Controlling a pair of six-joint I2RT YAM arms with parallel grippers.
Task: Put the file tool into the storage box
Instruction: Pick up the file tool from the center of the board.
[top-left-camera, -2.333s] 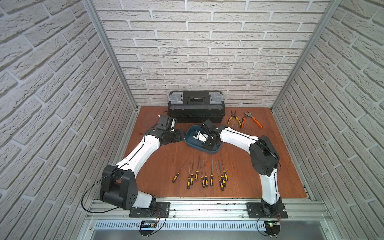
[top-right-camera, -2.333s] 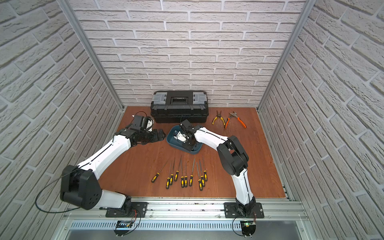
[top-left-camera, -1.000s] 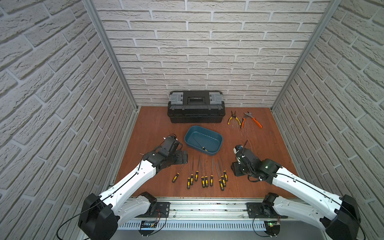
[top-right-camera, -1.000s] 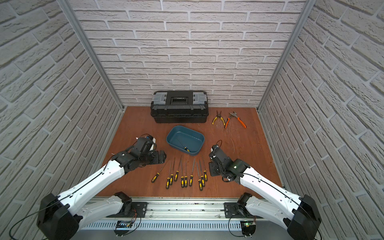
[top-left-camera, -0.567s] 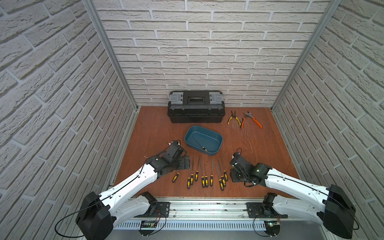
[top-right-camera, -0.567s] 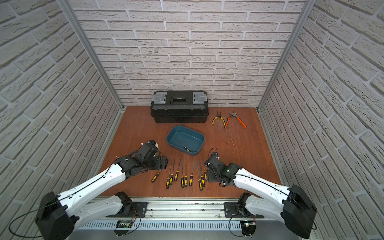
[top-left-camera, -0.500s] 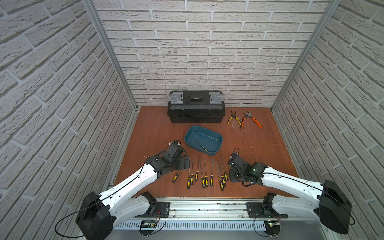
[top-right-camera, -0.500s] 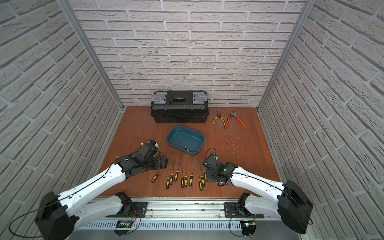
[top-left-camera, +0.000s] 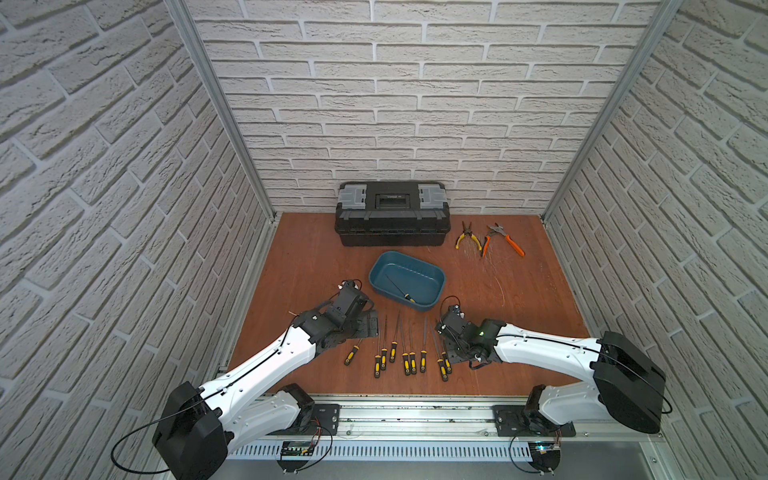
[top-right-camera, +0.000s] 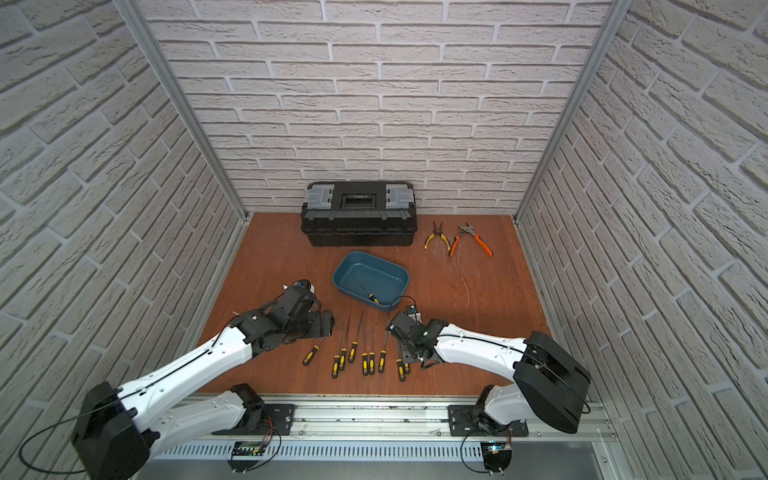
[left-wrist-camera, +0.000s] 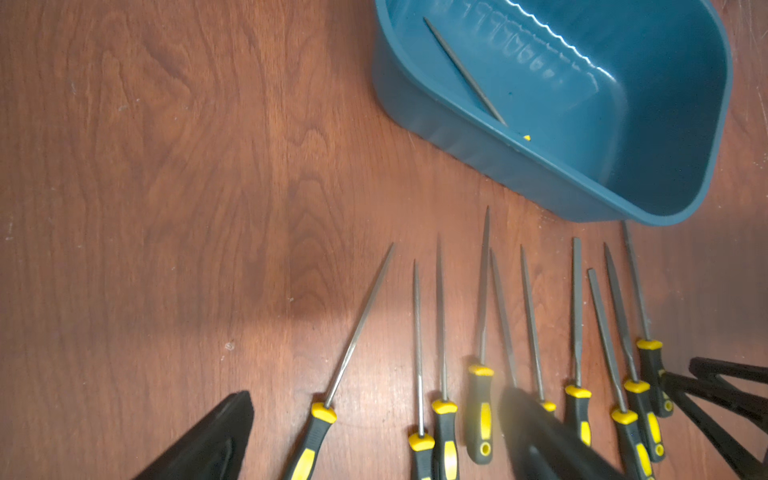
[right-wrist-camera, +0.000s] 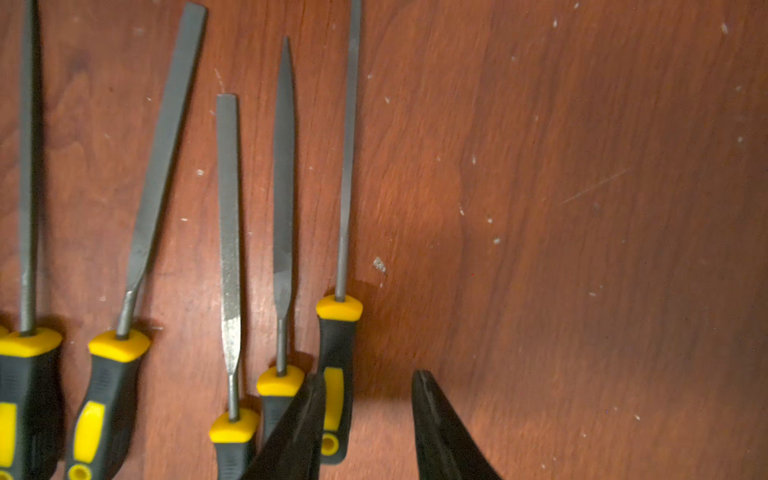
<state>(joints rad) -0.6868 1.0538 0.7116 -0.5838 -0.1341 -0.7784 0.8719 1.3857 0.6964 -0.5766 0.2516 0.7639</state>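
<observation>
The teal storage box (top-left-camera: 440, 277) stands mid-table with one file tool (top-left-camera: 400, 287) lying inside; it also shows in the left wrist view as the storage box (left-wrist-camera: 436, 137). Several yellow-and-black file tools (top-left-camera: 405, 360) lie in a row near the front edge. My right gripper (right-wrist-camera: 368, 415) is open and low at the row's right end. The last file's handle (right-wrist-camera: 337, 353) lies between its fingers, against one of them, with a gap to the other. My left gripper (left-wrist-camera: 374, 436) is wide open over the handles at the row's left end, holding nothing.
A black toolbox (top-left-camera: 392, 214) with grey latches sits against the back wall. Yellow pliers (top-left-camera: 467, 239) and orange pliers (top-left-camera: 503, 241) lie to its right. Brick walls close in three sides, and a metal rail (top-left-camera: 415, 409) runs along the front.
Both arms have pulled back from the storage box to the front row of files. The right gripper slid left onto the last file, its jaws narrowing. The left arm has barely moved lately.
</observation>
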